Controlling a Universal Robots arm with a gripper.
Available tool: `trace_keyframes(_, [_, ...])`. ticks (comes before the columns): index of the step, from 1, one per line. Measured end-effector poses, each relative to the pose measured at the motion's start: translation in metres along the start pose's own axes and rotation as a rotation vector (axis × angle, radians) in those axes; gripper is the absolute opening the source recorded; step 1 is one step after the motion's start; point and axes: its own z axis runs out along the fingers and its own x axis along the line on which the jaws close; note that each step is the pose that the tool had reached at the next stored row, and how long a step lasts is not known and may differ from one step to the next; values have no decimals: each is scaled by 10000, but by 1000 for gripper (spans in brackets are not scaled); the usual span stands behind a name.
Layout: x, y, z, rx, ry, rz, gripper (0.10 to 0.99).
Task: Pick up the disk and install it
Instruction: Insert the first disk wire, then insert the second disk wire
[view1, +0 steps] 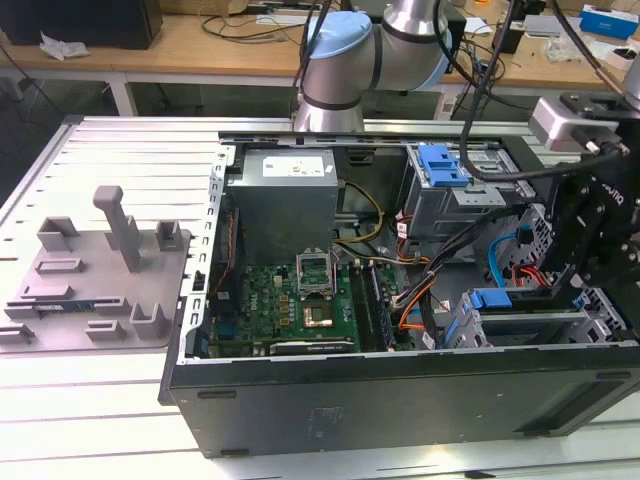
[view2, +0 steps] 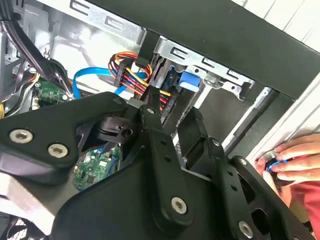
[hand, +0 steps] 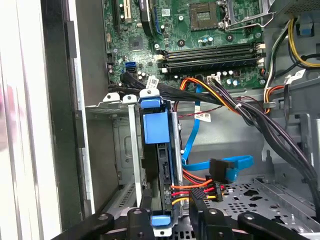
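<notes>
One grey fixture plate (view1: 95, 265) at the exterior view's left, lying outside the open computer case (view1: 400, 395). Further right, inside the case, the motherboard (view1: 290, 305) lying flat. Then the drive cage (view1: 520, 330) near the case's far end, with the disk (hand: 162, 170) standing on edge in its slot, blue bracket around it, presumably to ride the cage rails. Directly over it, the gripper (hand: 167, 216), jaws flanking the disk's edge; merely close, not clamped. Farthest right in the second wrist view, a person's hand (view2: 285, 162) by the case rim.
</notes>
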Motion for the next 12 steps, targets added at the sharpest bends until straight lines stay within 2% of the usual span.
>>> trace_keyframes(1, [-3,1,-73,5,39,0,424])
trace_keyframes(3, [-9,1,-77,8,78,0,424])
trace_keyframes(12, [-11,2,-77,11,107,1,424])
